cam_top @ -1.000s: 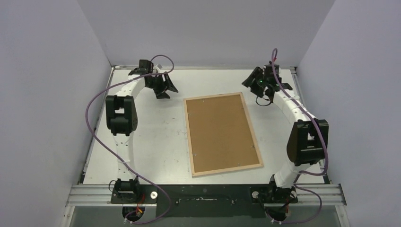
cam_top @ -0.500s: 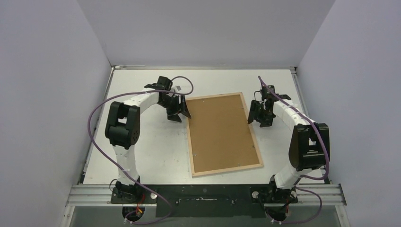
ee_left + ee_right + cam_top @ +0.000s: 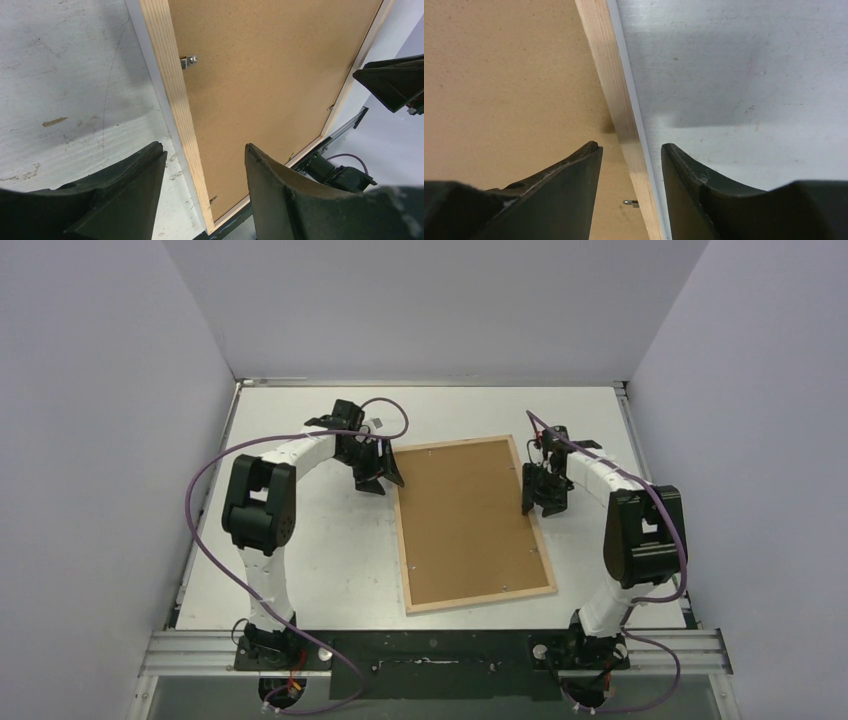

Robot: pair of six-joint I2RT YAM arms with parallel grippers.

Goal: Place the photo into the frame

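Between the spread fingers of the left end effector (image 3: 203, 146), a pale wood rail of the frame (image 3: 170, 85) is running, with a gap showing on each side, so this end effector is released and gripping nothing. Opposite it, the right end effector (image 3: 630, 145) is straddling the facing rail the same way, fingers apart and clear of the wood, also released. Both are likely lining up on facing rails so the frame can be pinched evenly. Beyond the fingers, the frame is lying face down on the surface (image 3: 310, 540), with the board (image 3: 465, 520) sitting in its back. One clip (image 3: 189, 61) is showing just ahead of the left fingers. Counting: two end effectors, one frame, one board; the clips are too small to total. The photo is not showing in any view, and I cannot tell whether it is lying under the board.
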